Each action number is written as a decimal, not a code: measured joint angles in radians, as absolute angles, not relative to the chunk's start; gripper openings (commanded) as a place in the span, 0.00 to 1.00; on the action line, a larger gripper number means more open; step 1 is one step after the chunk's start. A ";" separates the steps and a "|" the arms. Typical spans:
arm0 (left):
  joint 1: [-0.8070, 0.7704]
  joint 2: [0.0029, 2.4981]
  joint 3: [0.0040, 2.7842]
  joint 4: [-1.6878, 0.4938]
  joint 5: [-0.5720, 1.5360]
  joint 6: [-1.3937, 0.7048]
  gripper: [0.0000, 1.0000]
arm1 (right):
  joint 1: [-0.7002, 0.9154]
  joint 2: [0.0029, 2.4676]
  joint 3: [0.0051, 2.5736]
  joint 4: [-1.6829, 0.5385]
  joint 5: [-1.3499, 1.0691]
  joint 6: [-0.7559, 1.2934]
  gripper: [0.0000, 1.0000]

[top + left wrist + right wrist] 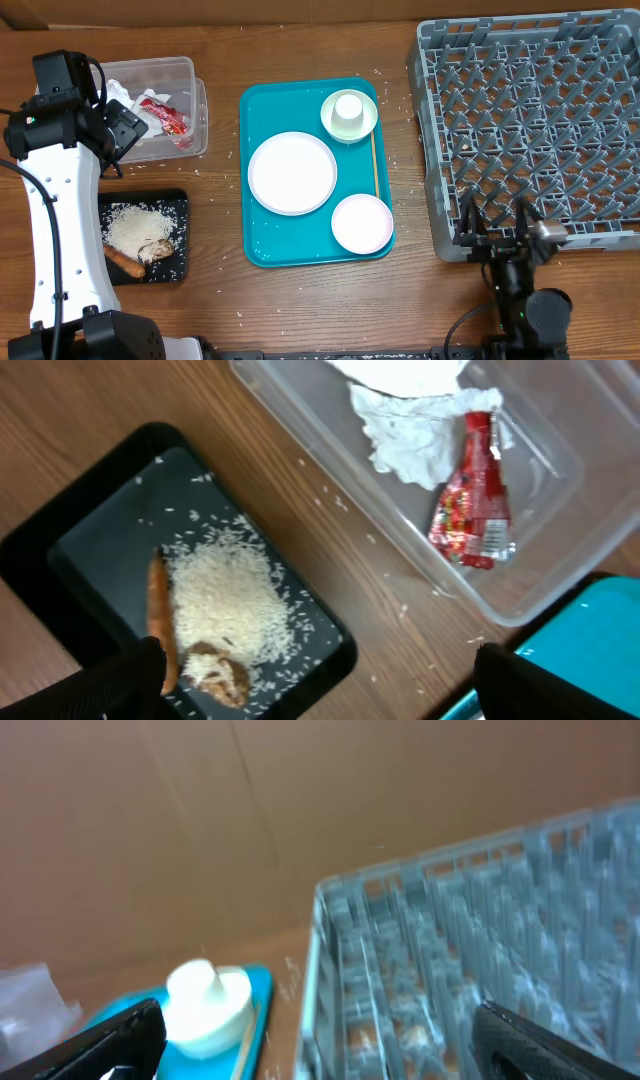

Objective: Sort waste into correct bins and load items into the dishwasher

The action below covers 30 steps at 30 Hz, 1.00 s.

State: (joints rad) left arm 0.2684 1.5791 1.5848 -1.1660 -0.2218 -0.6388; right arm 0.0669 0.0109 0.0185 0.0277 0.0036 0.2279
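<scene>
Waste looks sorted. Dry trash is in the clear tub [165, 110]: crumpled napkins [410, 435] with the red wrapper [472, 495] lying beside them. Food scraps are in the black tray [180, 205]: a rice [225, 600] pile in the middle, the carrot piece [160, 620] along its edge and the brown chunk [215, 670] touching the pile. A few grains lie loose on the counter [300, 310] between the two bins.

Left tool [320, 695] hangs over the gap between tub and tray with fingers wide apart and nothing in them. Probably it is done on that side.

The dishes are not loaded yet. Plate [292, 172], bowl [362, 222], a second bowl [330, 118] with the cup [350, 108] in it, and the wooden stick [374, 165] are all on the teal tray [262, 250]. The stick lies along the tray's right side.

The dish rack [530, 130] is empty and sits right of the tray, within the right arm's reach. Right tool [497, 225] is at the rack's near-left corner, fingers apart and empty. It faces the far side, and dish pickup is likely next.
</scene>
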 measured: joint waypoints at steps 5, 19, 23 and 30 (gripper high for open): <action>0.268 1.579 1.585 -1.105 -0.162 -0.679 1.00 | 0.067 0.011 0.019 0.158 -0.083 0.304 1.00; 0.269 1.579 1.585 -1.049 -0.021 -0.704 1.00 | 0.067 0.010 0.019 0.694 -0.150 0.469 1.00; 0.281 1.579 1.585 -1.043 0.020 -0.704 1.00 | 0.067 0.024 0.058 0.641 -0.150 0.438 1.00; 0.337 1.579 1.585 -1.048 0.083 -0.704 1.00 | 0.067 0.259 0.361 0.430 -0.228 0.281 1.00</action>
